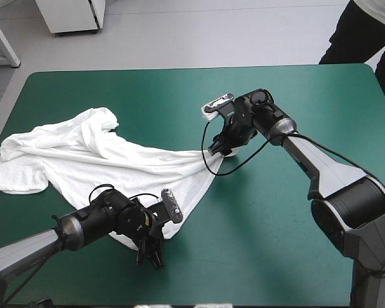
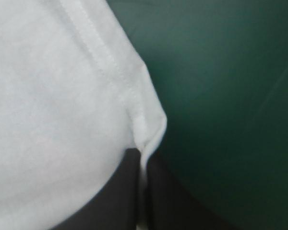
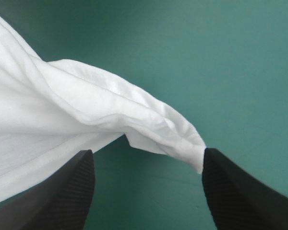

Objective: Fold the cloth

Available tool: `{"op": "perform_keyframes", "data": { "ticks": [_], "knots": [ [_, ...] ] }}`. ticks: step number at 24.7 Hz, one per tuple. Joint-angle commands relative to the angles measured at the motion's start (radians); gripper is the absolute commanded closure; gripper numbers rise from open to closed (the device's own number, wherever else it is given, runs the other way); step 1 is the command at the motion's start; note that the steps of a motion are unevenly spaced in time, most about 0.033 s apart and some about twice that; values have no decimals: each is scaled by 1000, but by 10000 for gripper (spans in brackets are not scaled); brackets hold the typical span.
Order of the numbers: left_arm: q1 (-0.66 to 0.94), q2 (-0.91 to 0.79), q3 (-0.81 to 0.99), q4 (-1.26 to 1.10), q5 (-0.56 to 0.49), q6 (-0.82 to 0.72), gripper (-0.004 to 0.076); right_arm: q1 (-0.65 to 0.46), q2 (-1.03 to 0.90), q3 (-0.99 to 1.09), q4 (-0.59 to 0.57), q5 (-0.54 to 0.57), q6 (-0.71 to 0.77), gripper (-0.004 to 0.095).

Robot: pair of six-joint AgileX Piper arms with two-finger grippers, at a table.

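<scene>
T-shirt lies crumpled and partly spread over the left half of the teal-green table in the high view. Its bulk is toward the left edge and one long fold tapers toward the centre. At the shirt's near edge, where the white cloth ends, the left gripper points toward the table's near side. At the tapered tip, near the table's middle, is the right gripper, its arm reaching in from the right.

Seen from the left wrist, the T-shirt is a broad white field with a stitched hem along its edge. The left gripper has its black fingers pressed all but together. They pinch the hem's corner, and a thin strip of white shows between them. Beside the cloth lies the bare table.

Seen from the right wrist, the right gripper is spread, its fingers standing wide apart. A bunched fold of the T-shirt reaches in between them over the table. The fold's tip ends right at the inner edge of one finger, though actual contact cannot be made out. The shirt's lower edge passes just ahead of the other finger. Neither finger is clamped on the cloth.
</scene>
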Motion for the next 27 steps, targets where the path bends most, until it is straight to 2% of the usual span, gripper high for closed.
{"op": "perform_keyframes", "data": {
  "ticks": [1, 13, 15, 17, 18, 19, 20, 21, 22, 25, 27],
  "knots": [
    [-7, 15, 14, -79, 35, 0, 734, -10, -10, -37, 10, -36, -20, 308],
    [-7, 15, 14, -86, 37, 0, 734, -13, 126, -37, -14, -102, -15, 309],
    [-7, 15, 14, -90, 39, 0, 734, -22, 144, -37, 6, -102, -14, 333],
    [-7, 15, 14, -90, 41, 0, 734, -26, 159, -37, 6, -76, -9, 409],
    [-7, 15, 14, -90, 41, 0, 734, -27, 171, -37, 6, -48, -9, 569],
    [-7, 15, 14, -90, 39, 0, 734, -27, 180, -37, 6, -42, -9, 620],
    [-7, 15, 14, -90, 39, 2, 734, -27, 190, -37, 21, -37, -9, 808],
    [-7, 15, 14, -86, 44, 2, 734, -27, 193, -37, 26, -37, -9, 873],
    [-7, 15, 14, -78, 50, 2, 734, -27, 198, -37, 36, -37, -11, 921],
    [-7, -5, 12, -69, 90, -7, 734, -27, 195, -37, 38, -15, -9, 924],
    [-7, -61, -17, -63, 199, -52, 734, -27, 172, -37, 38, 25, -2, 925]
  ]
}}
